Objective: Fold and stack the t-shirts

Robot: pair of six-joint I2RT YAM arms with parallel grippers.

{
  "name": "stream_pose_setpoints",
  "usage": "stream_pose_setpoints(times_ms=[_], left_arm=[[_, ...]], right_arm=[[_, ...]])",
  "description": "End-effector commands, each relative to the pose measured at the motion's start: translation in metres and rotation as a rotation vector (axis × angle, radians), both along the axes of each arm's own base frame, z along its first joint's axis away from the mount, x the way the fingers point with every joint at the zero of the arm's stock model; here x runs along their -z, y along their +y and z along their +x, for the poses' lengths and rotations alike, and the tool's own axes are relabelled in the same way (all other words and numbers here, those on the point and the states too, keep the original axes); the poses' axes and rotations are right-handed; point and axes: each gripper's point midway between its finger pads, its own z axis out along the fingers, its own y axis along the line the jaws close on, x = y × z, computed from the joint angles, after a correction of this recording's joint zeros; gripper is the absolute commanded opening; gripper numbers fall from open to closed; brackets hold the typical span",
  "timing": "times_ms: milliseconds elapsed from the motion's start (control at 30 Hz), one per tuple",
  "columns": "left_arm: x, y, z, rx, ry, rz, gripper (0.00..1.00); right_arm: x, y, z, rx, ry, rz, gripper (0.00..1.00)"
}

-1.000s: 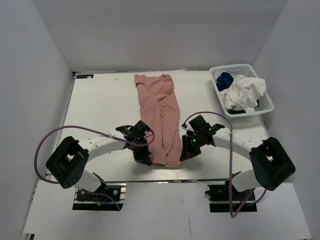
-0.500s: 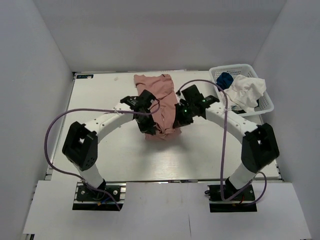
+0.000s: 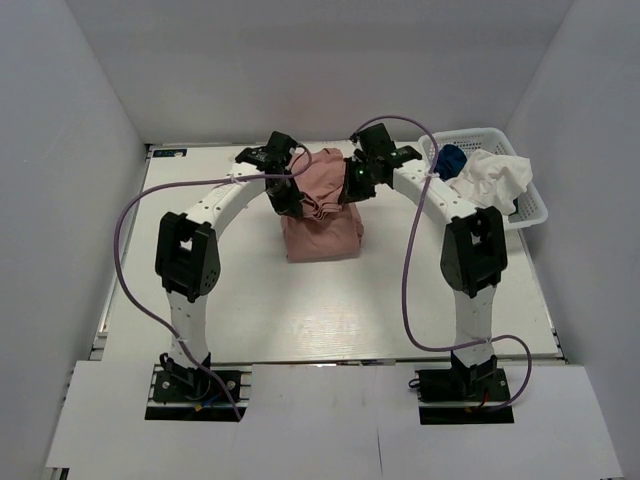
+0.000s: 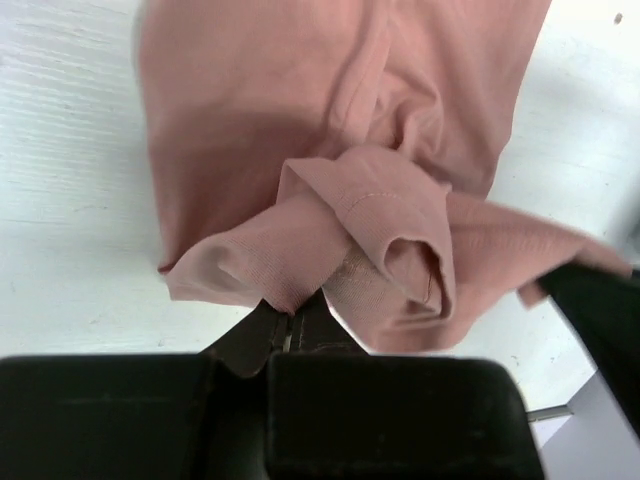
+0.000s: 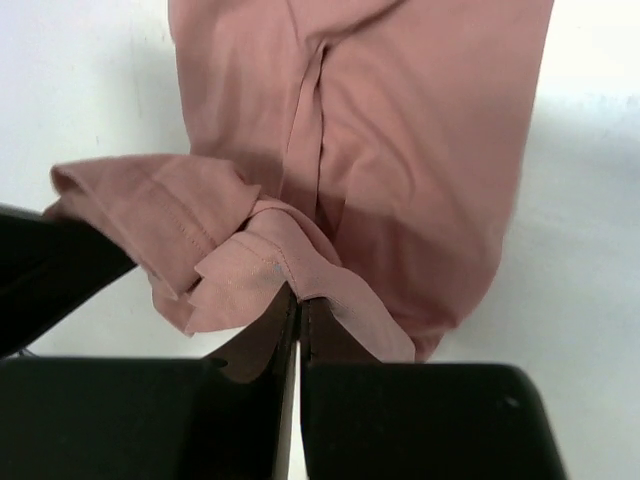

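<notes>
While stretched far forward, left pincer (image 3: 284, 197), right pincer (image 3: 352, 190) pinch pink t-shirt (image 3: 322, 236) hem.

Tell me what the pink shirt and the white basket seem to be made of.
The pink shirt: soft knit cloth, likely cotton jersey, matte; a fine knit grain, a stitched hem and limp folds show. The white basket: probably rigid moulded plastic, smooth finish; its walls are a regular open mesh that holds shape.

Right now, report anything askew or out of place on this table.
The pink t-shirt is half folded, but its hem, pinched by the left gripper and right gripper, is bunched and curled rather than flat. The white t-shirt spills over the rim of the mesh basket.
</notes>
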Motion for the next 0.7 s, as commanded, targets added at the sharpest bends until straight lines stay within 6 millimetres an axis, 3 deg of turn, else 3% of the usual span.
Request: stream_pose_setpoints(times_ms=[0,200,400,433,467,500,567,600,633,667], left_arm=[[-0.013,0.01,0.011,0.002,-0.023,-0.027,0.0],[0.009,0.018,0.018,-0.009,0.016,-0.029,0.0],[0.014,0.007,0.035,0.024,-0.004,-0.08,0.0],[0.023,0.006,0.039,0.023,0.01,-0.075,0.03],[0.026,0.01,0.045,0.01,0.005,-0.067,0.09],[0.021,0.009,0.05,0.018,-0.006,-0.067,0.25],[0.024,0.017,0.063,0.002,-0.016,-0.056,0.41],[0.003,0.014,0.071,0.003,-0.055,-0.069,0.45],[-0.003,0.02,0.078,0.01,-0.074,-0.064,0.62],[-0.026,0.022,0.09,0.0,-0.126,-0.08,0.74]], right_arm=[[-0.01,0.008,0.016,-0.027,-0.018,0.037,0.0],[0.01,0.003,0.03,0.006,0.037,0.034,0.0],[0.021,-0.002,0.045,0.068,0.023,0.047,0.0],[0.032,-0.005,0.051,0.089,0.035,0.039,0.0],[0.029,-0.003,0.059,0.096,0.018,0.053,0.0],[0.038,-0.004,0.066,0.104,0.025,0.053,0.12],[0.027,-0.001,0.086,0.101,-0.025,0.071,0.21],[0.032,-0.002,0.092,0.097,-0.028,0.07,0.3],[0.031,-0.004,0.096,0.096,-0.036,0.069,0.45],[0.013,0.001,0.102,0.086,-0.075,0.089,0.52]])
